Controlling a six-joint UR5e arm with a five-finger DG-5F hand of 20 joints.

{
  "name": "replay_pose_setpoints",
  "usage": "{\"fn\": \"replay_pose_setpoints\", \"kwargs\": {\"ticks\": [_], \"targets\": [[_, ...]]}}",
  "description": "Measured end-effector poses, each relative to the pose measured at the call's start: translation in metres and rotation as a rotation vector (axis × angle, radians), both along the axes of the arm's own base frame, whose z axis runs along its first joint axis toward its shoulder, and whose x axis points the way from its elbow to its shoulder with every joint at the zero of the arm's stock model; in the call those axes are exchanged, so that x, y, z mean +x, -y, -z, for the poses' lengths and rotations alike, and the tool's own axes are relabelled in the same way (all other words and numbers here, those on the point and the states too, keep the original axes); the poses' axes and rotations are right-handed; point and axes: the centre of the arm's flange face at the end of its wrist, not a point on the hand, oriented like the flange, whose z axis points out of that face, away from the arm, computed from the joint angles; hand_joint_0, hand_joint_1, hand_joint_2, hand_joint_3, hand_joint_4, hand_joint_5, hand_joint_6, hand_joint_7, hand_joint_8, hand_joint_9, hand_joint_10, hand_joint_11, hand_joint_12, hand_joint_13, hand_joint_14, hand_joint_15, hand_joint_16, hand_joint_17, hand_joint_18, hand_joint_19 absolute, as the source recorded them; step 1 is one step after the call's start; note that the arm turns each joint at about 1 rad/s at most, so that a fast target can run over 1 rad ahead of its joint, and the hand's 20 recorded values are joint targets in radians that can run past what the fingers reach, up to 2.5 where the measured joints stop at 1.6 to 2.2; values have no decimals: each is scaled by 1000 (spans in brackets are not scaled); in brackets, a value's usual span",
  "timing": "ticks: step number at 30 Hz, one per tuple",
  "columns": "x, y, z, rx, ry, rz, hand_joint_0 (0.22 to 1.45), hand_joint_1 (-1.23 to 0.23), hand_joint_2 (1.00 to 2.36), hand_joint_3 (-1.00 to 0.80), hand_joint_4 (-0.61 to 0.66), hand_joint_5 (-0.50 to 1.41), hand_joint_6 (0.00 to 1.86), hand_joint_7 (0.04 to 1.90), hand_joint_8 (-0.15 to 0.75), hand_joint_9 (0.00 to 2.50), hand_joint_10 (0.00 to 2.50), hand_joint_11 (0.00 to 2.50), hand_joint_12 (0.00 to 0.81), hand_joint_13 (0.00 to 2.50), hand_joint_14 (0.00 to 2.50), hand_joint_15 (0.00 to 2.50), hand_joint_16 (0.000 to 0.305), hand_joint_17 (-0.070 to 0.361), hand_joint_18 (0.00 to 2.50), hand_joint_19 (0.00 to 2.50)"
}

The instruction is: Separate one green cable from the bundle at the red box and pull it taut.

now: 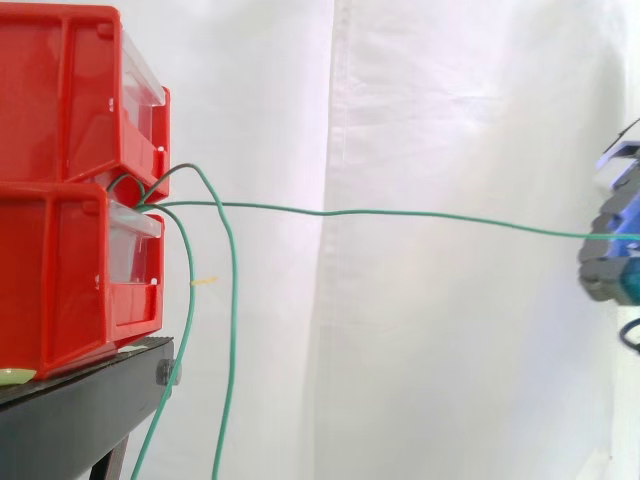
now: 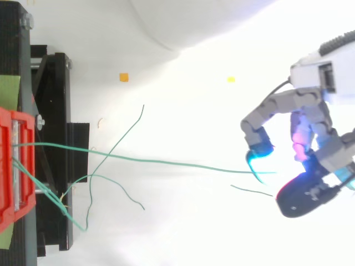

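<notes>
Hand (image 1: 612, 255) at the right edge of the side view has its fingers curled round one green cable (image 1: 400, 213), which we see running almost straight and nearly level from between the two stacked red bins (image 1: 60, 250). Remaining green cables (image 1: 233, 330) hang slack beside the black stand (image 1: 80, 410).

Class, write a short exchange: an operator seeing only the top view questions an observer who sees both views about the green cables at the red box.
Operator: One green cable reaches the hand. Does it sag?
Observer: Barely; from the side it runs almost level.
Operator: Where does it leave the box?
Observer: Between two stacked red boxes.
Operator: And the other cables?
Observer: Two hang down past the black stand.
</notes>
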Motion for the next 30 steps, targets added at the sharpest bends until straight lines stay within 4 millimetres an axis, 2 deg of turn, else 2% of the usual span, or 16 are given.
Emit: {"fn": "replay_pose_setpoints", "kwargs": {"ticks": [2,5,14,30], "targets": [[-11,-1,-3,0,14,12,764,-759,1020,-175,156,137,505,1355,151,1824,17,404,240,1185,16,450,39,88,825,545],[-16,-3,-4,12,45,39,764,-760,1019,-179,157,137,505,1357,150,1821,17,402,240,1184,17,449,39,88,827,544],[-11,-10,-6,46,99,60,763,-759,1019,-179,156,137,505,1359,146,1822,18,394,239,1188,16,454,39,89,827,544],[-5,-10,-8,45,143,57,763,-756,1019,-184,159,136,505,1357,151,1827,20,410,242,1196,16,457,39,88,836,541]]}}
